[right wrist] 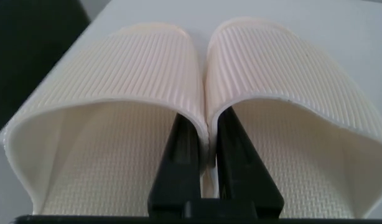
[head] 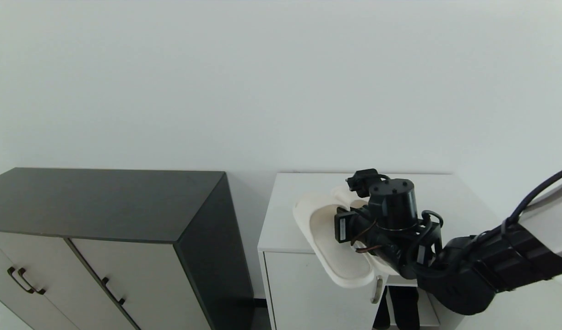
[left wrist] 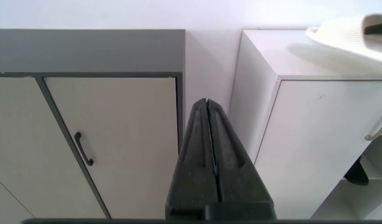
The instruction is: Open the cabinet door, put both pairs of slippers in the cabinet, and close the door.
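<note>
A pair of cream ribbed slippers [head: 333, 256] hangs above the top of the small white cabinet [head: 281, 220], jutting out past its front edge. My right gripper [head: 345, 227] is shut on the slippers [right wrist: 147, 112], one finger inside each, pinching their touching inner walls [right wrist: 208, 134]. The cabinet's left door [head: 317, 298] with its handle [head: 377, 289] faces me. To the right of that door the cabinet stands open, and a dark pair of slippers [head: 403, 307] rests inside. My left gripper [left wrist: 207, 109] is shut and empty, low in front of the gap between the two cabinets.
A larger cabinet with a dark top [head: 102, 201] and pale doors with dark handles [head: 112, 289] stands to the left of the white one. A plain wall rises behind both. In the left wrist view the white cabinet's door [left wrist: 315, 143] is off to the right.
</note>
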